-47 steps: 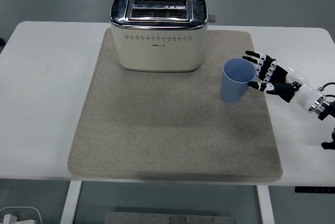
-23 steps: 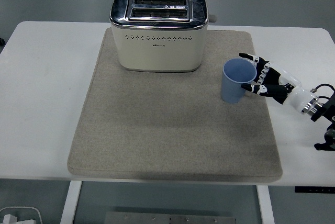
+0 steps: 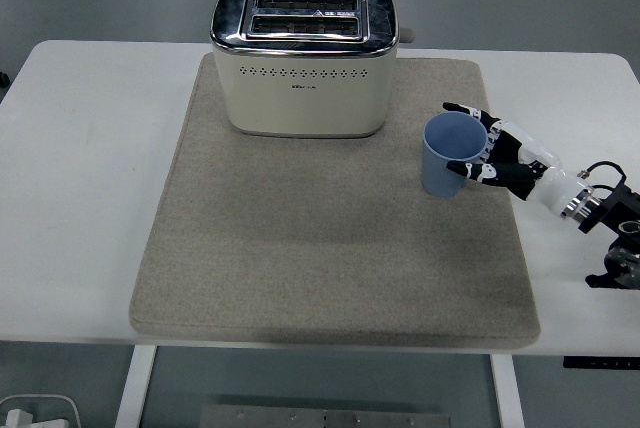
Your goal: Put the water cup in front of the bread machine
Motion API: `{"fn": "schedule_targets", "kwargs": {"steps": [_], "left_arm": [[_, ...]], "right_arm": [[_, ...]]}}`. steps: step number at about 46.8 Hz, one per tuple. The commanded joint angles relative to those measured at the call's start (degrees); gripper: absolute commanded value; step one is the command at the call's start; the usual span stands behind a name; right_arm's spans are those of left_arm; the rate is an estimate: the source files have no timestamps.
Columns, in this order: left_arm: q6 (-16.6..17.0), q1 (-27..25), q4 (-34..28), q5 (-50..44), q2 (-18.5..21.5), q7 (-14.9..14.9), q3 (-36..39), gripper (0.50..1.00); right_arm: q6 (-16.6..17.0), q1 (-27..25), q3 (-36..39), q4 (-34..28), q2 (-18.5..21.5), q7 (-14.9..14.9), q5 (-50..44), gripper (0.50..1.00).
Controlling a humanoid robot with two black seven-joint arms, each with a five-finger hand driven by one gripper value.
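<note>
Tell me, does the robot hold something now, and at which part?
The right hand is closing around the right side of the blue cup, but a firm hold cannot be told; the cup stands on the mat.

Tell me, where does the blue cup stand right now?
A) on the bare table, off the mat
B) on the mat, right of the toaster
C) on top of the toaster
B: the cup stands upright on the mat, right of the toaster.

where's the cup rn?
Head view: the blue cup stands upright on the mat's right side, right of the toaster, right hand closing around it.
</note>
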Motion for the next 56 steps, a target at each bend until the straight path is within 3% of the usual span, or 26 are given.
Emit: {"fn": "schedule_targets", "kwargs": {"steps": [1,22,25,33,56], "left_arm": [[0.01,-0.09,0.0,0.0,0.0,0.0,0.0,1.0],[0.02,0.0,0.0,-0.08,0.0,0.0,0.0,1.0],[0.02,0.0,0.0,0.01,0.0,0.0,0.0,1.0],[0.02,0.0,0.0,0.01,0.0,0.0,0.0,1.0],[0.02,0.0,0.0,-0.08,0.0,0.0,0.0,1.0]], "right_arm": [[-1.01,0.09,-0.68,-0.02,0.7,0.0,-0.09,0.926],[-2.41,0.35,-1.21,-0.02,1.76,0.0,-0.09,0.913],[-2.41,0.35,-1.13,-0.02,1.84,0.0,-0.35,0.899],[-2.5,0.53,-1.13,-0.11,2.02,0.0,-0.44,0.795],[-2.41,0.53,-1.13,-0.02,2.02,0.0,-0.35,0.768]]}}
